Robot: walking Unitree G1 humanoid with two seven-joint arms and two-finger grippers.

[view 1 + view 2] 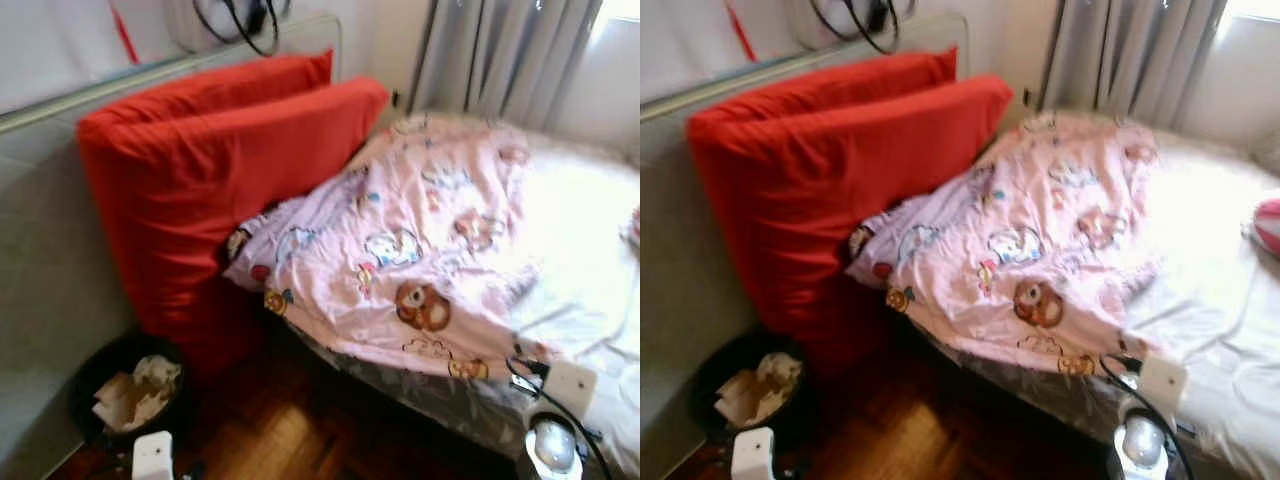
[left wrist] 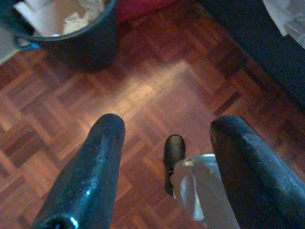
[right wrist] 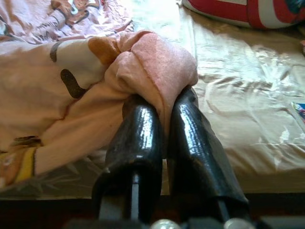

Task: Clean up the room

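A fold of the pink cartoon-print blanket point(image 3: 157, 62), heaped across the bed point(image 1: 590, 260) beside the red cushions point(image 1: 220, 170), is clamped between the right gripper point(image 3: 164, 129) fingers. It should be drawn outward steadily, the pinch kept firm. The left gripper point(image 2: 167, 157), jaws apart, is held over the parquet floor point(image 2: 157, 86).

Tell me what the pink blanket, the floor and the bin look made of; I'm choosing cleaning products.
Pink blanket: soft printed cloth, matt; it creases, and a bunched fold is pinched in the shut right gripper, showing a fleecy-looking underside. Floor: wood parquet in small blocks, reddish, with a light sheen. Bin: dark, smooth, probably plastic, holding crumpled paper. The left gripper hangs open above the floor.
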